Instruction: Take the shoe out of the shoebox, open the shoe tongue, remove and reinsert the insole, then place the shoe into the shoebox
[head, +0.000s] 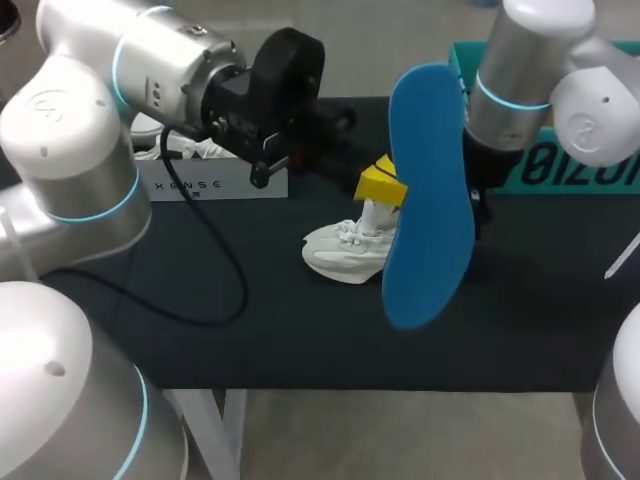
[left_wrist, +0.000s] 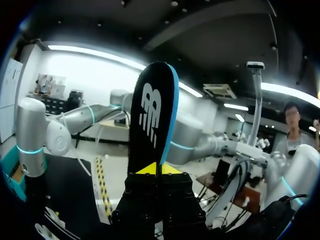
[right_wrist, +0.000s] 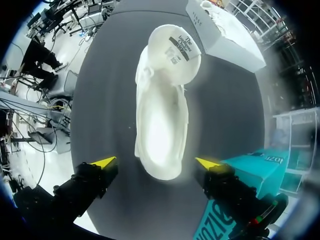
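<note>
My left gripper (head: 381, 184) is shut on the middle of one side edge of the insole (head: 430, 200), which stands upright above the table with its blue underside toward the head camera. In the left wrist view the insole (left_wrist: 152, 115) shows its black top rising from between the yellow tips of that gripper (left_wrist: 156, 169). The white shoe (head: 348, 251) lies on the dark table mat, partly behind the insole. My right gripper (right_wrist: 156, 162) hangs open straight above the shoe (right_wrist: 162, 110), whose mouth gapes with the tongue folded forward. The insole hides its fingers in the head view.
The teal shoebox (head: 560, 170) stands at the back right, next to my right arm (head: 505, 100); it also shows beside the right finger as the teal shoebox (right_wrist: 250, 172). A white box (head: 215, 178) sits at the back left. A black cable (head: 225, 270) loops over the mat.
</note>
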